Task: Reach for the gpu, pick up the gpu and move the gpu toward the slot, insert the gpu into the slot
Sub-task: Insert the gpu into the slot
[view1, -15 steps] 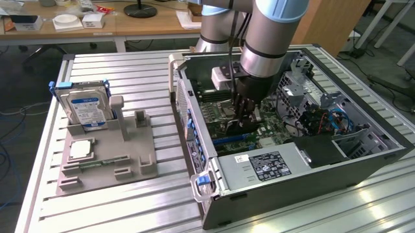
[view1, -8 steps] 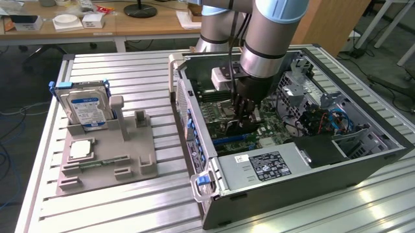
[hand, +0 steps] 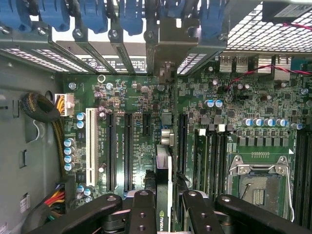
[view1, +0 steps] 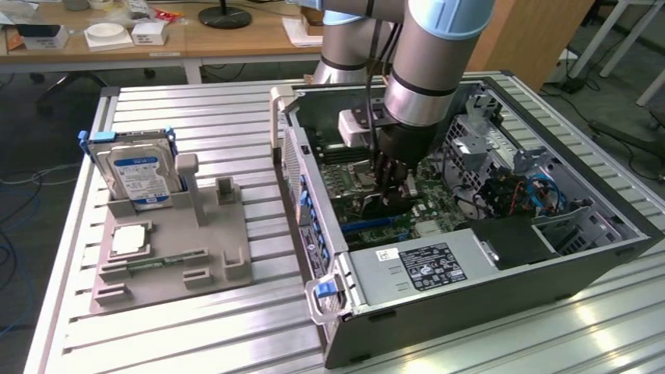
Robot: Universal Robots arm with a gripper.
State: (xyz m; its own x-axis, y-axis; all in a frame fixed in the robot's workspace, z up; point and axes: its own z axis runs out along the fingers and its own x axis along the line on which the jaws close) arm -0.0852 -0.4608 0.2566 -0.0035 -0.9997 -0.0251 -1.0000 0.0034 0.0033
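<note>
My gripper is down inside the open computer case, over the motherboard. In the wrist view the gripper is shut on the gpu, a thin dark card seen edge-on between the black fingers. The card's silvery end bracket reaches toward the case's rear openings. Two long black slots run parallel to the card on one side and another on the other. What lies directly under the card is hidden by it.
A silver hard drive with a blue label stands on a grey fixture at the exterior view's left. Around the card are a white connector, a cable bundle, the CPU socket and blue retention clips.
</note>
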